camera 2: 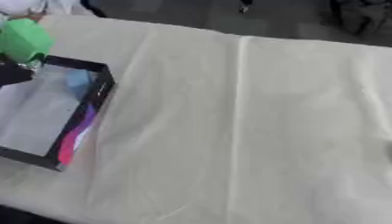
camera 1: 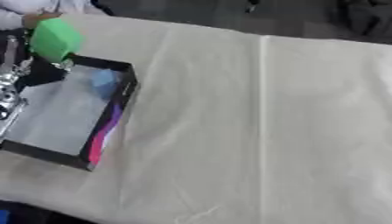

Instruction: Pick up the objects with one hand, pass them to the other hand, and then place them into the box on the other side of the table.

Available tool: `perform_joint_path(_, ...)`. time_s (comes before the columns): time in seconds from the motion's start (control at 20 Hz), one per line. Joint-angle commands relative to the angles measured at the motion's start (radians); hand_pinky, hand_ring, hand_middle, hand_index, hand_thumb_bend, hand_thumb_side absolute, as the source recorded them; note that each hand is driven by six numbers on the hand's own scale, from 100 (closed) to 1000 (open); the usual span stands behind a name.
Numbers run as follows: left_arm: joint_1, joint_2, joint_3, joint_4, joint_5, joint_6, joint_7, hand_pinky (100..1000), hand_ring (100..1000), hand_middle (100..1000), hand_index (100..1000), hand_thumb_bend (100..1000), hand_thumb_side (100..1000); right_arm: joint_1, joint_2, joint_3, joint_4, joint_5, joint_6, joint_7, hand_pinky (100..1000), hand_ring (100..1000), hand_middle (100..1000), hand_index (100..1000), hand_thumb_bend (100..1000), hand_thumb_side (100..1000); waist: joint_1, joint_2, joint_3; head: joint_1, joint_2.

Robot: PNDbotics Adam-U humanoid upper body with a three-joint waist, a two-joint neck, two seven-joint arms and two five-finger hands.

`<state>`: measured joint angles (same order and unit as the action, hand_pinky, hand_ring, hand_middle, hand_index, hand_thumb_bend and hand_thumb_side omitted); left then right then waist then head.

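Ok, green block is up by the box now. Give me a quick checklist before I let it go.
1. Green block over the box opening: not ok. It shows at the far corner, above the rim, not above the middle.
2. Left hand grip on the block: ok. The fingers show at the block, holding it in the air.
3. Box interior free for a drop: ok. A blue object lies near the far corner, with grey floor bare elsewhere.
4. Box upright on the table: ok.
5. Right hand out of the way: ok, it shows in neither view.
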<state>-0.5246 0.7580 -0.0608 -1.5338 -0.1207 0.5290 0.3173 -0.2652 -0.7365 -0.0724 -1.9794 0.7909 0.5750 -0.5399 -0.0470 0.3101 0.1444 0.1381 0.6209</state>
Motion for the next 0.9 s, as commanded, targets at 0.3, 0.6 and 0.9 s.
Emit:
perform_joint_path(0.3,0.01,0.083,-0.06,0.08,-0.106,0.054,-0.105,929,1000,641,812,464,100,0.024,-0.08,-0.039,-0.021,-0.126,0.109,-0.197,831,815,832,795,198,164,0.002,-0.014,-0.01,0.025,-0.015)
perform_joint_path(0.6,-0.012,0.092,-0.125,0.156,-0.197,0.034,-0.196,1000,1000,727,888,777,111,0.04,-0.094,-0.043,-0.021,-0.217,0.076,-0.265,833,812,830,795,182,169,0.003,-0.014,-0.013,0.017,-0.015)
perform_joint_path(0.9,-0.019,0.103,-0.094,0.17,-0.294,-0.02,-0.293,1000,1000,763,928,830,334,0.05,-0.102,-0.045,-0.021,-0.262,0.056,-0.316,833,810,829,794,187,165,0.006,-0.014,-0.011,0.004,-0.014)
